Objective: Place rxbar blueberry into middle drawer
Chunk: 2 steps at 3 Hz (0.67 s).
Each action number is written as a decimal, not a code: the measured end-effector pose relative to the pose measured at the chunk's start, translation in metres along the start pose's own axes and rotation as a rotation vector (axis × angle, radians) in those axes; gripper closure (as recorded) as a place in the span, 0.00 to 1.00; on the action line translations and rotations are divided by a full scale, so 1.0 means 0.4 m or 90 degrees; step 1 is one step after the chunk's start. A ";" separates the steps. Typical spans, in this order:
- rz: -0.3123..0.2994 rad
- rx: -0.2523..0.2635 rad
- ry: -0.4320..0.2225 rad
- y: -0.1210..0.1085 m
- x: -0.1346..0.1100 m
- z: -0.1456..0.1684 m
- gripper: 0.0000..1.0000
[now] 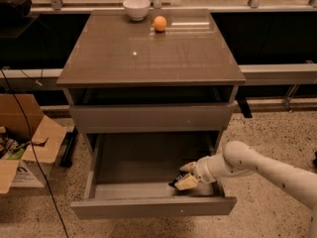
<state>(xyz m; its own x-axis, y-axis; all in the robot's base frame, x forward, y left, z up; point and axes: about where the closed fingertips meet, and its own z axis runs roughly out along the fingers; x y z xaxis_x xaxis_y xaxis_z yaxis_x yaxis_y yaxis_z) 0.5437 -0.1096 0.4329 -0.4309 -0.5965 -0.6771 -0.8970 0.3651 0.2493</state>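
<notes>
Fingers (188, 183) of the gripper (180, 178) were closed on the rxbar blueberry (174, 183), whose dark end stuck out just past the fingertips. All of it sat low inside the pulled-out middle drawer (153, 207), the drawer's front panel just below the fingers and its right wall close behind them. Directly above the fingers ran the shut upper drawer front (151, 117). Far above, on the cabinet top (148, 58), an orange ball (159, 23) lay beside a white bowl (136, 8).
</notes>
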 end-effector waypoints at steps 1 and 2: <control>0.070 0.022 0.015 -0.019 0.069 0.071 0.81; 0.086 0.030 0.015 -0.026 0.078 0.081 0.58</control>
<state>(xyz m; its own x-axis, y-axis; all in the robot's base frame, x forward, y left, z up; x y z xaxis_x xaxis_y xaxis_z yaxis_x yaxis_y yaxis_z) 0.5428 -0.1089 0.3867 -0.5496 -0.5567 -0.6229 -0.8257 0.4756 0.3034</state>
